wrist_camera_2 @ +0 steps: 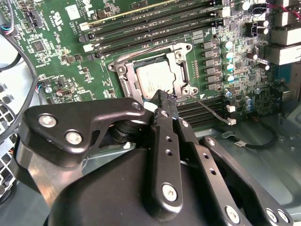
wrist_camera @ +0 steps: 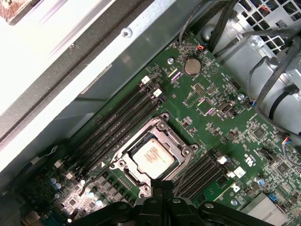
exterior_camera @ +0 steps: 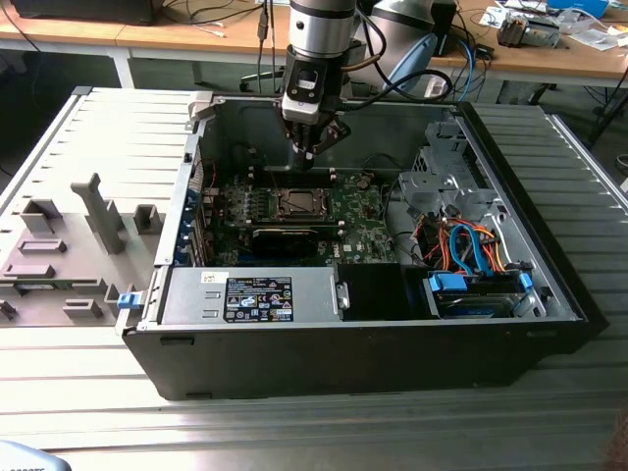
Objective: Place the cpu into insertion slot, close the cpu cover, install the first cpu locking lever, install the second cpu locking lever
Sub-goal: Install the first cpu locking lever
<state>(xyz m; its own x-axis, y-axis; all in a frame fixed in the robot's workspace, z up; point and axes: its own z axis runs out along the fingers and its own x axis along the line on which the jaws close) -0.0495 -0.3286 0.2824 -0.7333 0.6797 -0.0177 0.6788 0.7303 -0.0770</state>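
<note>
The cpu [wrist_camera_2: 154, 77] lies flat in the insertion slot [wrist_camera_2: 124, 78] on the green board, its silvery top showing through the window of the cpu cover [wrist_camera_2: 181, 70], which lies down over it. A thin wire locking lever [wrist_camera_2: 212, 111] sticks out from the socket's corner across the black memory slots. My gripper [wrist_camera_2: 163, 97] is shut with nothing between its fingers, its tip well above the socket and that lever. In the exterior view the gripper [exterior_camera: 312, 155] hangs inside the open case over the cpu [exterior_camera: 297, 203]. The first wrist view shows the cpu [wrist_camera: 151, 157] and cover [wrist_camera: 175, 141].
Black memory slots [wrist_camera: 120, 125] flank the socket on both sides. A drive cage [exterior_camera: 442, 186] with orange and blue cables [exterior_camera: 471, 245] fills the case at the exterior view's right. The power supply [exterior_camera: 250, 294] sits at the front. A grey fixture tray [exterior_camera: 69, 245] lies outside the case.
</note>
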